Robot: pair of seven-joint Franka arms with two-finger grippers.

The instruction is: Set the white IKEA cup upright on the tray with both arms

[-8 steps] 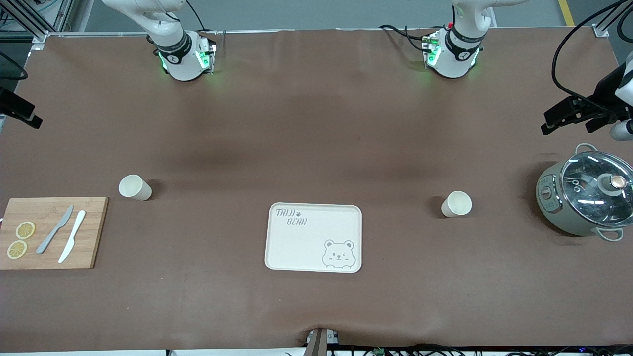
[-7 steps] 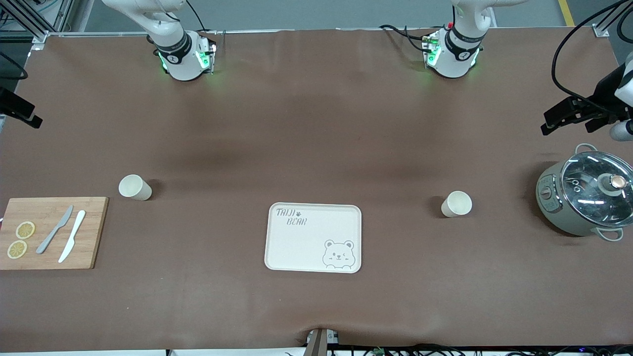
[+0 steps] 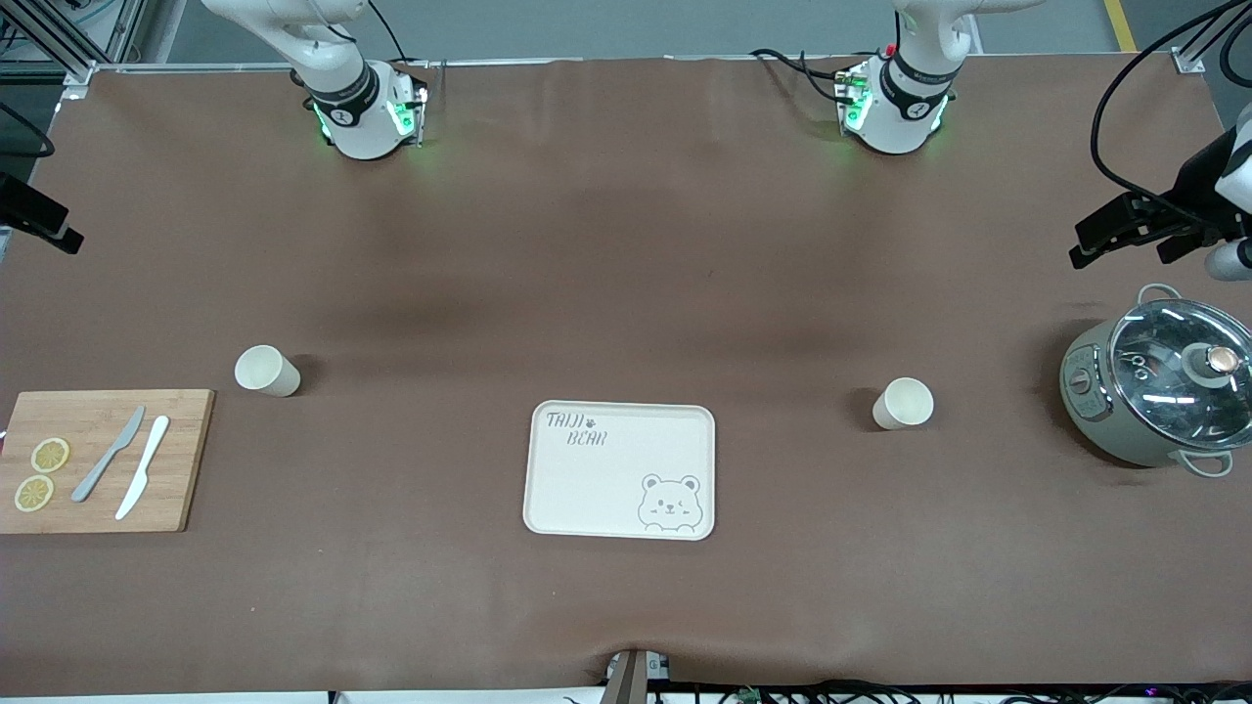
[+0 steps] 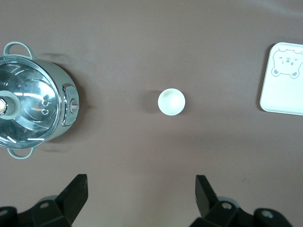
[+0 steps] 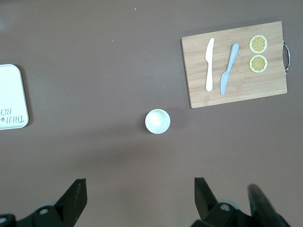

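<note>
There are actually two white cups on the counter, both standing upright with mouths up. One cup (image 3: 903, 404) sits toward the left arm's end, between the tray (image 3: 619, 469) and a grey-green cooker with a glass lid (image 3: 1154, 391) at that end's edge. The other cup (image 3: 266, 371) is toward the right arm's end, just beside the corner of a wooden cutting board (image 3: 103, 460) that carries two knives and two lemon slices. The cream tray with the winking bear sits mid-counter toward the front camera's edge, with nothing on it, so no placing has happened yet.

The left gripper (image 4: 142, 196) hangs high over the counter, looking straight down at its cup (image 4: 171, 101), fingers (image 4: 75, 191) spread wide and holding nothing. The right gripper (image 5: 140, 196) is the same story above the other cup (image 5: 157, 121): fingers (image 5: 75, 196) released, nothing between them. In the front view only the arm bases show at the counter's robot-side edge, plus a dark bit of the left arm near the cooker and the right gripper's dark fingers at the far left edge.

The step in hand looks like the approach to grasp. Doing it well probably means each arm centring its open fingers around its own cup's wall, coming straight down so a fingertip doesn't tip it, then closing gently since a thin-walled cup could flex or pop out. Keeping it vertical on the carry saves any re-orienting. Since both arms head for the same tray, they'd better stagger or aim for separate ends of it.
</note>
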